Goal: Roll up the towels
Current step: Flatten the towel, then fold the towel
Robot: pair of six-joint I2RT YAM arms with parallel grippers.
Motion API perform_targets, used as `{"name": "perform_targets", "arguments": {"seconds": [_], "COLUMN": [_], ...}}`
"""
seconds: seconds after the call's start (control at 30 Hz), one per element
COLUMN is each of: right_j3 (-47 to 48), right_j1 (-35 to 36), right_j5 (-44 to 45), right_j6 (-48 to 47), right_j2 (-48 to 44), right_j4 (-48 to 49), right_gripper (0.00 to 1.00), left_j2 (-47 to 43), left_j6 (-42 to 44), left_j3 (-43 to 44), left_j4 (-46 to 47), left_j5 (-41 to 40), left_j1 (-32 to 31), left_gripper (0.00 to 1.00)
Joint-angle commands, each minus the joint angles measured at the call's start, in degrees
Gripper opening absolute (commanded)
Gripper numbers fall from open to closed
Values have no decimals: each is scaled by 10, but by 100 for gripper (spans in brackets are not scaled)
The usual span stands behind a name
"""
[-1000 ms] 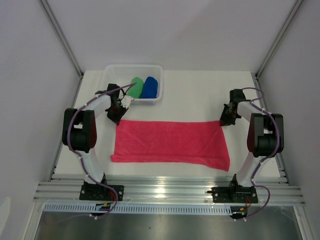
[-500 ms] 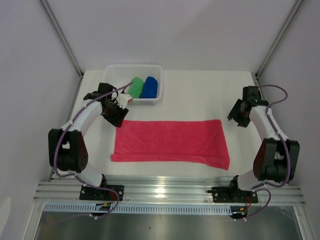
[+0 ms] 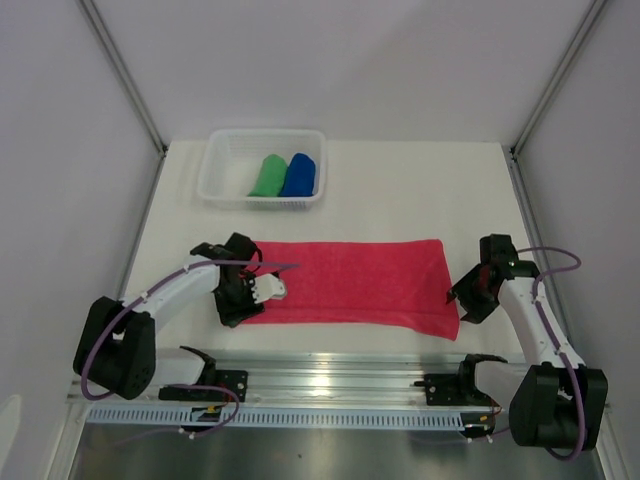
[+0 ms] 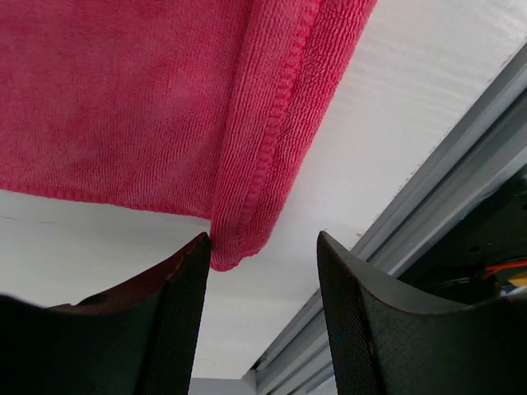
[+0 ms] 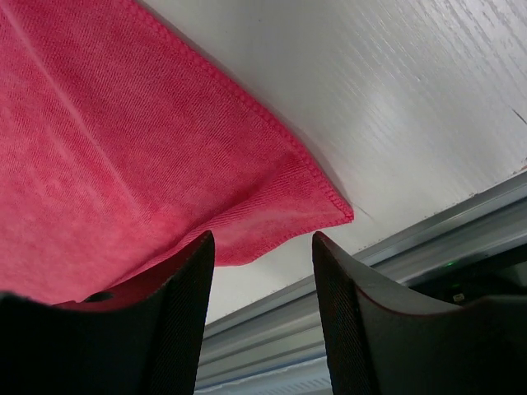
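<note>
The pink-red towel [image 3: 345, 282] is laid flat mid-table. The green towel [image 3: 268, 176] and blue towel [image 3: 299, 174] are kept in the basket [image 3: 222, 150] at 11 o'clock. The left gripper [image 4: 262, 239] at 7 o'clock and the right gripper [image 5: 262, 239] at 5 o'clock are spread open at the pink-red towel's near corners, with nothing grasped.

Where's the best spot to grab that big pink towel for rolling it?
Probably the pink towel by its near-left corner and near-right corner, coming from the near side: it lies flat and wide, so lifting both hemmed corners together starts an even roll.

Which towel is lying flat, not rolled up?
The pink-red towel, spread flat on the table; the green towel and blue towel sit bundled side by side in the white basket.
</note>
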Motion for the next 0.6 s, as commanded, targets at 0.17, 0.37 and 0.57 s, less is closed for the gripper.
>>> {"name": "perform_targets", "arguments": {"seconds": [0.17, 0.37, 0.57], "right_j3": [-36, -47, -63], "right_j1": [5, 7, 21], "right_j5": [5, 5, 28], "right_j6": [73, 127, 227], "right_j2": [-42, -52, -47], "right_j4": [-26, -35, -47], "right_gripper": [55, 56, 55], "left_j2": [-28, -38, -46], "left_j6": [11, -5, 0], "left_j3": [-45, -50, -68], "left_j4": [91, 97, 122], "left_j5": [-99, -111, -126], "left_j1": [-32, -33, -32], "left_gripper": [55, 52, 52]}}
